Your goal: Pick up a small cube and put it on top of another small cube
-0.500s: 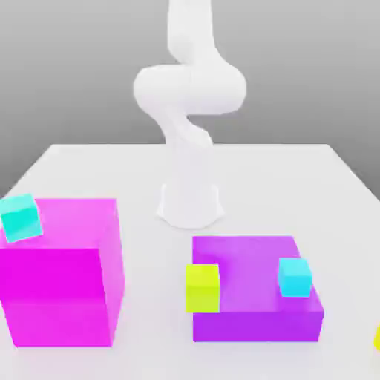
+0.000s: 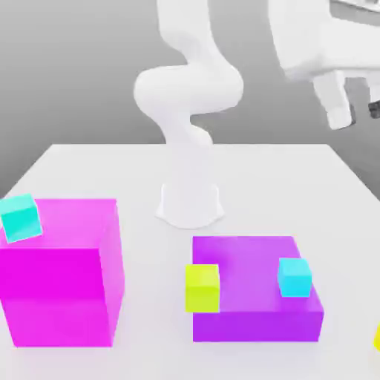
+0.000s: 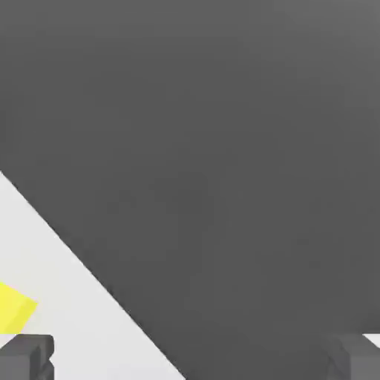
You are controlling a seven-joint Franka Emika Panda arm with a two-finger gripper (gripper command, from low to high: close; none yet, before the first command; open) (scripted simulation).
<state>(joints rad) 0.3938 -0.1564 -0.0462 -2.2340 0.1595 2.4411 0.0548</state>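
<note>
White bench [image 2: 89, 167], grey backdrop. End effector [image 2: 355, 113] high at exterior view's right, spread, empty. Yellow cube [image 2: 202, 287] against purple block [image 2: 256, 289]; cyan cube [image 2: 294, 277] on top. Risk: finger clips block on descent.

cyan cube [image 2: 294, 277] atop purple block [image 2: 256, 319]

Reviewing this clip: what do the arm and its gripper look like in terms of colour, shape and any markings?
The arm is plain glossy white, built of smooth rounded, tube-like segments rising from a flared round base on the white table. No cables or markings show. The hand housing is white and blocky. The gripper has two whitish fingers with dark grey pads at the tips; in the hand view the fingertips are dark grey blocks.
</note>
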